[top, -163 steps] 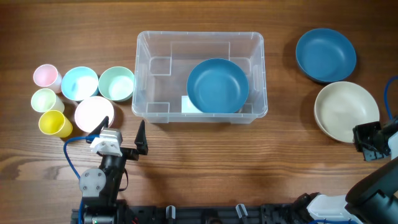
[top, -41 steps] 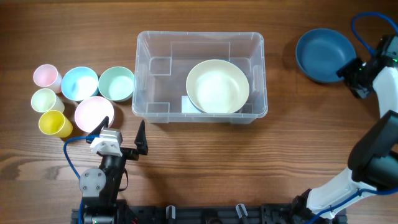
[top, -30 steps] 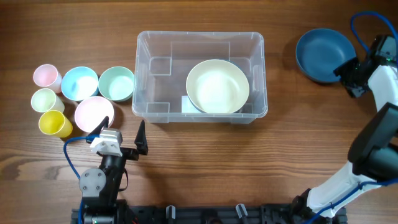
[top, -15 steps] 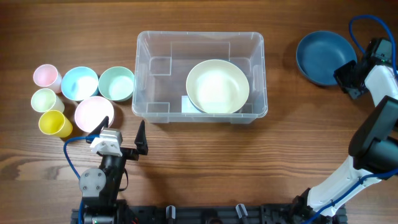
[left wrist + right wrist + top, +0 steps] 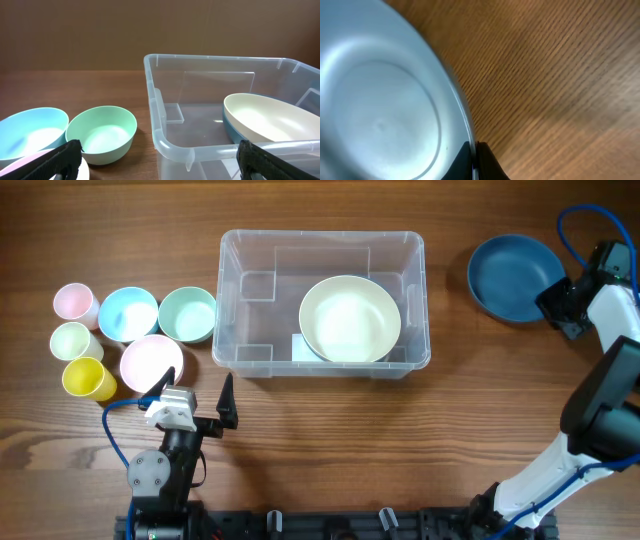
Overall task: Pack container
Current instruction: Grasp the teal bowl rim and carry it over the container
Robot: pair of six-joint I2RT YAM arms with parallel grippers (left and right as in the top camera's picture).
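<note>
1. The right fingers point(image 5: 476, 159) are pinched narrow on the rim of a blue bowl point(image 5: 512, 275), one finger inside the rim and one outside, at the bowl's near right edge.
2. That bowl is at the far right of the table point(image 5: 450, 430), well apart from the container point(image 5: 235, 300), with open wood between them.
3. The left fingers point(image 5: 260, 160) are spread wide and hold nothing. They are raised near the table's front edge, just beside a pink bowl point(image 5: 150, 362), and face the container's near left corner.
4. The container stands upright at mid table with its top open. A cream bowl point(image 5: 350, 318) lies in its right half, nested in a lower bowl point(image 5: 230, 131) of which only a dark blue sliver shows. The left half offers free room.
5. A green bowl point(image 5: 187, 314) is just beside the container's left wall. Further left are a light blue bowl point(image 5: 128, 313), a pink cup point(image 5: 73, 302), a pale cup point(image 5: 72, 340) and a yellow cup point(image 5: 85, 378), all close together.
6. A white label point(image 5: 303, 348) on the container floor is partly hidden under the bowls, and no writing on it can be read.
7. The right wrist view cuts off most of the blue bowl, so I cannot tell whether it rests on the table or is raised.
</note>
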